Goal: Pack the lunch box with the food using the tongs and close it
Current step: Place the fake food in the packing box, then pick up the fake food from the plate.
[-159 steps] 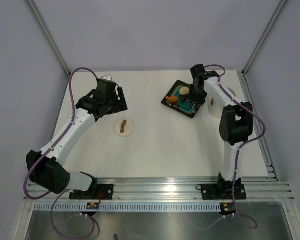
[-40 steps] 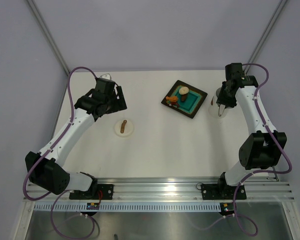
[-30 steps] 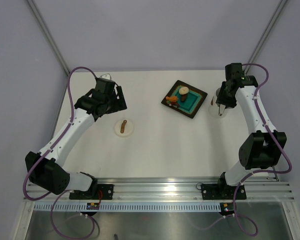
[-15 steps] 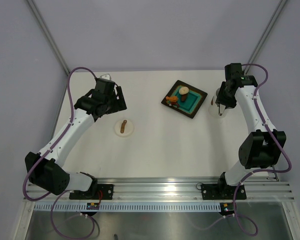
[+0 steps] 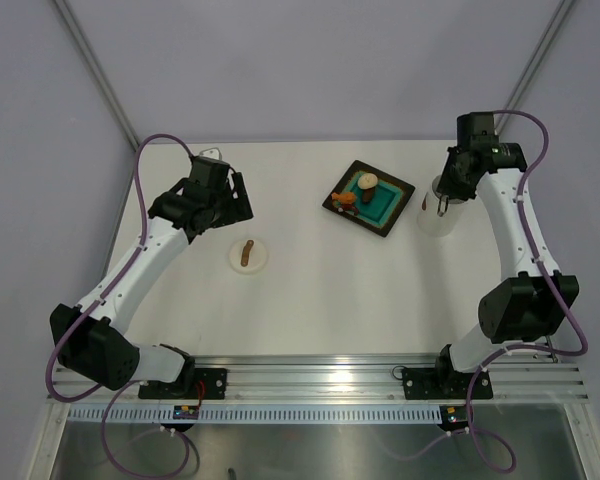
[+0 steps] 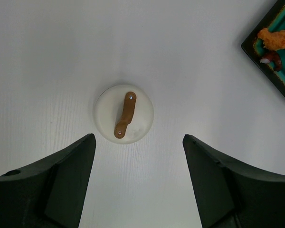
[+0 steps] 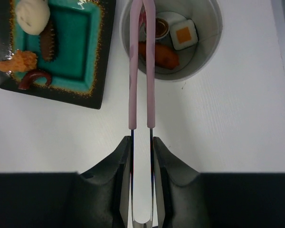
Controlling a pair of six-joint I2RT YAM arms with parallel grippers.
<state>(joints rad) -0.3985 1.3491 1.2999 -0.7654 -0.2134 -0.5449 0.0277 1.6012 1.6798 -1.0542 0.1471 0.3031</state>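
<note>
While the left hand [image 6: 138, 143] gapes, the right hand [image 7: 141, 143] clamps tongs [image 7: 132, 85] seemingly over the lunch box [image 7: 213, 29].

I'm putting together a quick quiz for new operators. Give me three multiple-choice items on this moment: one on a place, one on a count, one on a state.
1. Where is the lid?
A) held in the air
B) flat on the table, near the left claw
C) propped upright on its edge

2. How many food pieces lie on the tray?
A) one
B) seven
C) four

3. What is the right claw doing?
A) shut on the tongs
B) open, empty
C) holding the lid

Answers:
1 B: the left wrist view shows it lying flat on bare table.
2 C: a cream, a brown, an orange and a red-brown piece show there.
3 A: its fingers press on the bare metal of the tongs.
</note>
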